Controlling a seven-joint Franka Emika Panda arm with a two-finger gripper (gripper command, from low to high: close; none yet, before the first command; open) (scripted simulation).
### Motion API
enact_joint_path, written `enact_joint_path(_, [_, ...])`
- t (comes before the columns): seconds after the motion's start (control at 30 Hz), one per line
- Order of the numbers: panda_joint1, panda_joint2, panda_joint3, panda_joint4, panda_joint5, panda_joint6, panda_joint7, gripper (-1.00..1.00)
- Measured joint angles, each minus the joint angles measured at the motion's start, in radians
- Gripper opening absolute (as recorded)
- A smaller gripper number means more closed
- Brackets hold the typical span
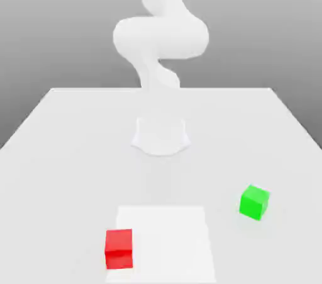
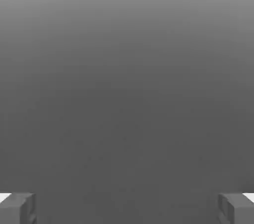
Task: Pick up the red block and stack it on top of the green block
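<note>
The red block [image 1: 119,249] is a small bright red cube lying on the table near the front, toward the exterior view's left, at the corner of a lighter white square. The green block [image 1: 254,201] is a cube of about the same size, resting farther back toward the exterior view's right, well apart from the red one. In the hand view my gripper [image 2: 127,208] is open: its grey fingertips [image 2: 17,208] stand far apart with nothing between them, against a plain grey background.
The white arm [image 1: 160,37] rises from its round base [image 1: 160,135] at the table's middle and leaves the picture at the top. A lighter white square [image 1: 170,238] marks the pale grey table [image 1: 63,150] near the front edge.
</note>
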Motion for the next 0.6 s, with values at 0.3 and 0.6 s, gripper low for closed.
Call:
enact_joint_path(0.3, [0.029,0.333,-0.085,-0.087,0.042,0.141,-0.121,0.00])
enact_joint_path(0.6, [0.021,0.659,-0.132,-0.173,0.076,0.280,-0.236,0.00])
